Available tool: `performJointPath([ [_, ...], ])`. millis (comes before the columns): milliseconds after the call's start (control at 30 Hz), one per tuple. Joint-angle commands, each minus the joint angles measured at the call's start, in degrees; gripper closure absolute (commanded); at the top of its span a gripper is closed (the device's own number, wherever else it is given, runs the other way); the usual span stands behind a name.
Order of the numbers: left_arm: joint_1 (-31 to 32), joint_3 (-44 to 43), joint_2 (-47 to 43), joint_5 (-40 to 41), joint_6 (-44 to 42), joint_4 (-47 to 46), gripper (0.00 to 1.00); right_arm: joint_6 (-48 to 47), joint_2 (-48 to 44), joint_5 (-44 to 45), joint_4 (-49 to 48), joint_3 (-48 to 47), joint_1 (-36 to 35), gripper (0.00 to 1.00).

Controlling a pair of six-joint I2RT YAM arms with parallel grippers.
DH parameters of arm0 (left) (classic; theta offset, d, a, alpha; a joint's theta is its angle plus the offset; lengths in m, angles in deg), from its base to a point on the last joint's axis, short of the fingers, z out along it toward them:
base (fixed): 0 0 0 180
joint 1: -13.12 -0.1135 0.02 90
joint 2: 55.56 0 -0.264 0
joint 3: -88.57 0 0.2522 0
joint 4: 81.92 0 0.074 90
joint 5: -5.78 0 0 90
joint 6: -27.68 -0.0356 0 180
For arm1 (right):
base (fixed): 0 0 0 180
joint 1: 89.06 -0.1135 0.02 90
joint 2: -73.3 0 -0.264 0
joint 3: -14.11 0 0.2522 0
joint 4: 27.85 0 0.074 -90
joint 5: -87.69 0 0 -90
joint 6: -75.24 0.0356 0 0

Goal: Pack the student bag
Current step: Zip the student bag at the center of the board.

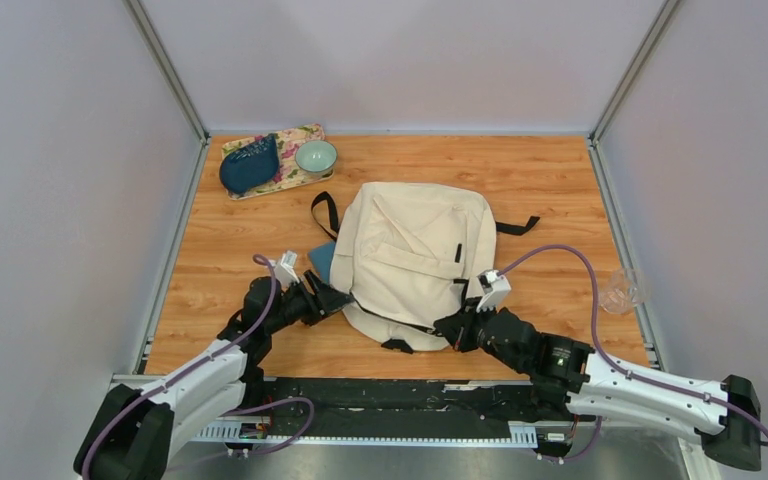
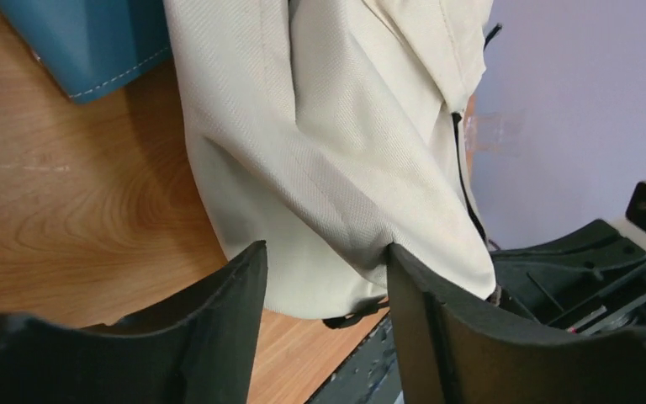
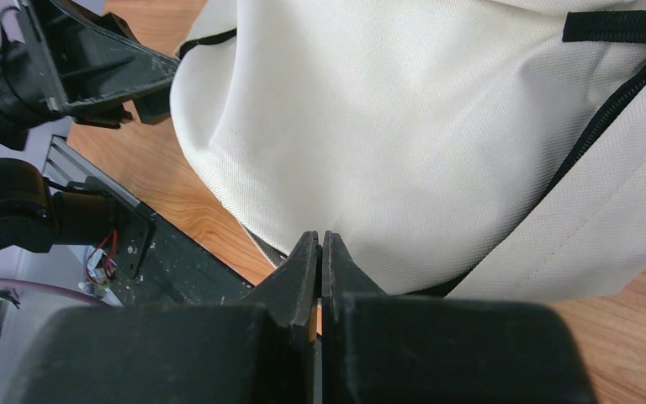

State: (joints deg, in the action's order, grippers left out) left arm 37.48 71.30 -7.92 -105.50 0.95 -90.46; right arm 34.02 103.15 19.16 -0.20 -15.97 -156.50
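On the wood-grain worktop [image 1: 560,180], a cream student bag [image 1: 410,250] flat at the centre, a blue flat thing [image 1: 322,260] touching its left side, a floral mat [image 1: 288,180] in the far left corner.

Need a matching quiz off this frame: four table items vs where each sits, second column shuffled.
Things:
1. student bag
2. pale green bowl
3. dark blue pouch
4. teal flat case

Places:
A. left part of the floral mat
B. against the bag's left edge
C. middle of the table
D. right end of the floral mat

Pairs: 1-C, 2-D, 3-A, 4-B
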Motion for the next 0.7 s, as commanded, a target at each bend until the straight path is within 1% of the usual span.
performJointPath([
  [0, -0.4, -7.3, -1.1, -5.3, -12.0, 4.3, 0.33, -1.9, 2.6, 0.3, -3.4, -0.9, -0.1, 1.0],
  [33, 0.5, -9.0, -2.3, -5.7, -17.3, 8.4, 0.27, -1.9, 3.0, 0.2, -3.9, -0.8, -0.1, 1.0],
  [100, 3.0, -14.1, -3.6, -3.6, -24.4, 13.1, 0.26, -2.3, 3.8, 0.2, -5.0, -1.2, -0.1, 1.0],
  [133, 4.7, -15.6, -5.0, -0.8, -32.0, 17.4, 0.26, -2.4, 4.7, 0.1, -5.3, -1.3, -0.1, 1.0],
  [167, 8.9, -18.5, -5.5, 1.3, -35.5, 19.7, 0.25, -2.5, 5.0, 0.1, -5.5, -1.4, -0.1, 1.0],
  [200, 11.1, -19.5, -6.0, 3.5, -38.9, 21.2, 0.25, -2.5, 5.3, 0.1, -5.9, -1.8, -0.1, 1.0],
  [233, 13.4, -20.2, -6.2, 4.9, -45.1, 22.0, 0.25, -2.8, 5.8, 0.1, -6.1, -1.9, -0.1, 1.0],
  [267, 17.9, -21.4, -5.8, 7.6, -47.5, 22.0, 0.24, -3.1, 6.2, 0.1, -6.2, -2.1, -0.1, 1.0],
  [333, 21.2, -23.0, -3.0, 9.9, -50.5, 25.2, 0.24, -3.4, 6.7, 0.0, -6.4, -2.7, -0.1, 1.0],
  [367, 22.3, -24.6, -1.9, 10.3, -50.7, 25.4, 0.23, -3.5, 7.2, 0.1, -6.4, -2.9, -0.1, 1.0],
  [400, 24.7, -25.1, -0.7, 11.1, -50.3, 25.6, 0.23, -3.5, 7.3, 0.1, -6.3, -3.2, -0.1, 1.0],
  [433, 25.3, -25.5, 1.4, 13.7, -46.0, 25.6, 0.23, -3.4, 7.5, 0.1, -6.3, -3.4, -0.1, 1.0],
  [500, 25.5, -27.6, 3.6, 15.4, -37.4, 29.0, 0.22, -2.7, 7.4, 1.1, -5.5, -3.7, -0.1, 1.0],
  [533, 25.7, -27.5, 4.1, 13.0, -30.1, 29.2, 0.22, -2.5, 7.3, 1.5, -5.5, -4.1, -0.1, 1.0],
  [567, 26.5, -24.8, 3.3, 12.0, -26.9, 27.5, 0.22, -1.9, 7.2, 2.2, -5.3, -4.2, -0.1, 1.0],
  [600, 29.0, -23.0, 1.9, 12.3, -20.0, 25.2, 0.22, -1.8, 6.9, 2.7, -5.3, -4.3, -0.1, 1.0],
  [633, 30.6, -20.9, -1.9, 13.8, -16.7, 19.8, 0.22, -1.6, 6.8, 3.6, -5.3, -4.5, -0.1, 1.0],
  [667, 31.7, -17.1, -3.6, 15.3, -13.1, 18.1, 0.21, -1.5, 6.7, 3.9, -5.3, -4.6, -0.1, 1.0],
])
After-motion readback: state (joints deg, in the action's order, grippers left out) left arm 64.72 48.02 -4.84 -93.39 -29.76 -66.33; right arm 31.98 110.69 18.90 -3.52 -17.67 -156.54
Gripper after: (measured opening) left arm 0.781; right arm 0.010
